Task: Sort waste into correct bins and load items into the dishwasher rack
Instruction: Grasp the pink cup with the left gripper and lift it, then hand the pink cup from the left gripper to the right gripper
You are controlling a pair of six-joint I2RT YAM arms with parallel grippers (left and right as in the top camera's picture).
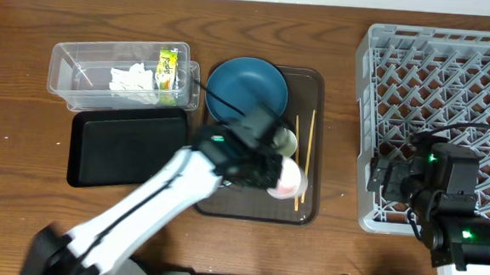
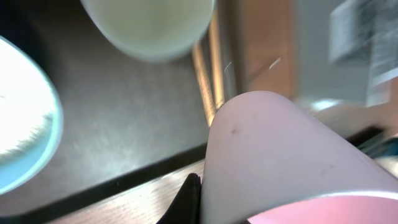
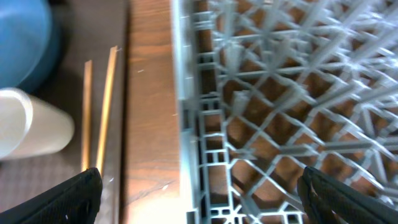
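two tools in play, and the left tool point(image 1: 278, 175) is the busy one: jaws pressed together on the pink cup point(image 1: 291, 185), with the cup filling the left wrist view and one dark finger point(image 2: 189, 199) flat against its wall. the cup sits tilted over the near right part of the brown serving tray point(image 1: 320, 78); whether it is clear of the tray floor i cannot tell. just beside it lie the thin wooden chopsticks point(image 1: 304, 154), and just beyond it stands the pale green cup point(image 1: 285, 142), with the blue dish point(image 1: 246, 88) at the far end of the tray.

handling call: that pink cup looks like light, stiff plastic with a smooth, slippery wall. so a pinch across the rim wall, one finger inside and one outside, looks like the sound hold; a squeeze round the body would likely skid. tilted as it is, it could swing on the way over.

further out, left of the serving tray, the clear tub point(image 1: 62, 58) holds the yellow-green wrapper point(image 1: 168, 68) and the white tissue point(image 1: 133, 81), and the black tray point(image 1: 125, 151) lies just in front of it. over on the right, the right tool point(image 1: 385, 182) hangs spread wide at the near left edge of the grey dishwasher rack point(image 1: 444, 90), gripping nothing. the rack is where this cup belongs, i'd say, mouth down among the pegs.
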